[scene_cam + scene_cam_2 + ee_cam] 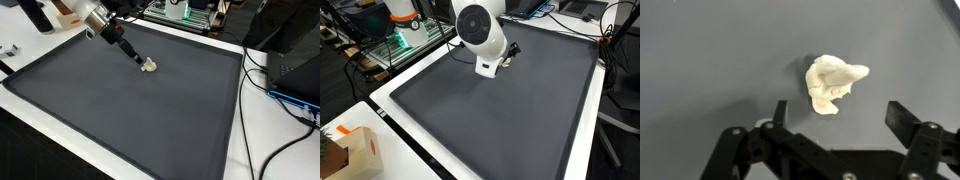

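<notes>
in an exterior view the tool (142, 61) hangs at the end of the arm (105, 28) over the far part of a dark mat (130, 120). its tips slant down just beside a small white lump (150, 67). the lump lies on the mat, near the far edge and well apart from the near and side edges. the widest stretch of mat runs from it toward the near edge. the white worktop (243, 120) shows as a narrow rim round the mat, and cables (278, 85) trail over that rim on one side.

in an exterior view the arm's round white joint (480, 28) stands in front of the tool (508, 51), so only a dark bit of it shows and the lump is partly hidden. the mat (500, 125) spreads wide below the arm, out to the worktop (382, 100) rim. a box (360, 150) sits on the worktop off the mat's corner; its orange mark is too small to read.

in the wrist view the tool (840, 112) stands wide open with nothing between its fingers (902, 115). the lump (833, 83) rests on the mat (710, 60) just ahead of the gap and touches neither finger. the mat's edge cuts across the top corner.
</notes>
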Available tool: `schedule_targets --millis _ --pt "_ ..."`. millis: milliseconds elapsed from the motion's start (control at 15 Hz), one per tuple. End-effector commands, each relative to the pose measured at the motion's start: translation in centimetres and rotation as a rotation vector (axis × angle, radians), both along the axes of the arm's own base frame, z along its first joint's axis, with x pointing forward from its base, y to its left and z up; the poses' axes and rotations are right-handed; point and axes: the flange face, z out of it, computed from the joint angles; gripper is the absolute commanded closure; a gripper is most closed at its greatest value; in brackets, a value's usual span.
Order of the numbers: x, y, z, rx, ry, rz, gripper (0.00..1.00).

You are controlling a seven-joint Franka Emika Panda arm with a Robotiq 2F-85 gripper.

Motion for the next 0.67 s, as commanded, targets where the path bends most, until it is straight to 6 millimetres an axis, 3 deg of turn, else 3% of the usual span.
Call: schedule_targets --millis 0,600 --pt "2.2 1.3 -0.1 -0.124 0.083 0.044 0.0" --pt "6.3 6.7 1.1 -0.416 0.189 0.239 0.0"
